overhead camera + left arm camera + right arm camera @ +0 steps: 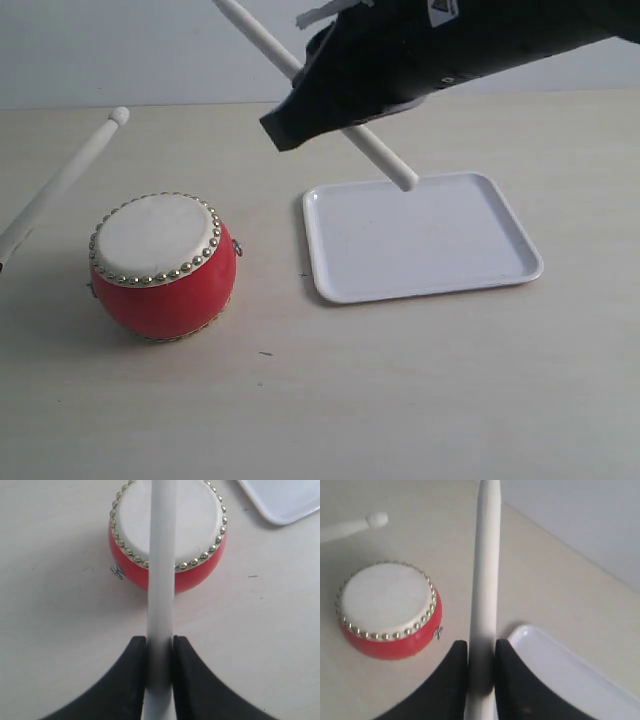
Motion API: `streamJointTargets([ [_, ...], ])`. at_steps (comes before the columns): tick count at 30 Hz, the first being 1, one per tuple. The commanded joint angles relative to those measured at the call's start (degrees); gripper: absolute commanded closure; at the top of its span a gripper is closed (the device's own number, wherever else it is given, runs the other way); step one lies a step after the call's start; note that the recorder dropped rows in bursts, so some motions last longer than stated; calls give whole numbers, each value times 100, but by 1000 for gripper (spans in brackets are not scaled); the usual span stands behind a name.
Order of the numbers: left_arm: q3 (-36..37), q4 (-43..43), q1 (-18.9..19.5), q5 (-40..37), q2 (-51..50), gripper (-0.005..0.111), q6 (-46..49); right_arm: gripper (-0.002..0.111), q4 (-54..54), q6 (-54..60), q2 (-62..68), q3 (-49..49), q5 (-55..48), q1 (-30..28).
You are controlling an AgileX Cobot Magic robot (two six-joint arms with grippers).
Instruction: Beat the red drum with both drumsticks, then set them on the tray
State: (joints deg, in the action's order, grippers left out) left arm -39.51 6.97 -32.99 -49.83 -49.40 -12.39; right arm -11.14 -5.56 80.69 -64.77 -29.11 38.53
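Note:
The red drum (165,270) stands upright at the left of the table, its studded pale skin facing up. The white tray (500,260) lies flat to its right with nothing on it. My left gripper (160,647) is shut on one drumstick (162,555), which runs across the drum (195,577) in the left wrist view. In the exterior view that drumstick (65,180) slants in from the left edge and the left gripper is out of frame. My right gripper (322,100) is shut on the other drumstick (380,155), held aslant with its lower end by the tray's far rim. In the right wrist view the right gripper (481,647) clamps this drumstick (487,555).
The right wrist view shows the drum (385,610), the tray's corner (555,665) and the other drumstick's rounded tip (376,519). A corner of the tray (285,502) shows in the left wrist view. The pale table (330,400) runs to a light back wall.

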Motion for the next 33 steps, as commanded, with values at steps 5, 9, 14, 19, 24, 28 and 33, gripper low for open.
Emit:
streamJointTargets([
  [5,28,-12,-29,79,4,107,10,108,483,64,-144,-193,-1204,11],
  [9,28,-12,-29,79,4,107,10,108,806,174,29,-193,-1637,11],
  [14,28,-12,-29,79,4,107,10,108,1496,785,412,-193,-1545,11],
  [19,28,-12,-29,79,4,107,10,108,1814,1151,728,-193,-1128,11],
  [24,28,-12,-29,79,4,107,10,108,1832,1151,758,-193,-728,11],
  [28,28,-12,-29,80,4,107,9,108,1879,1166,827,-193,-781,11],
  [33,28,167,-29,-92,4,107,54,108,2533,1745,1120,-193,-685,11],
])
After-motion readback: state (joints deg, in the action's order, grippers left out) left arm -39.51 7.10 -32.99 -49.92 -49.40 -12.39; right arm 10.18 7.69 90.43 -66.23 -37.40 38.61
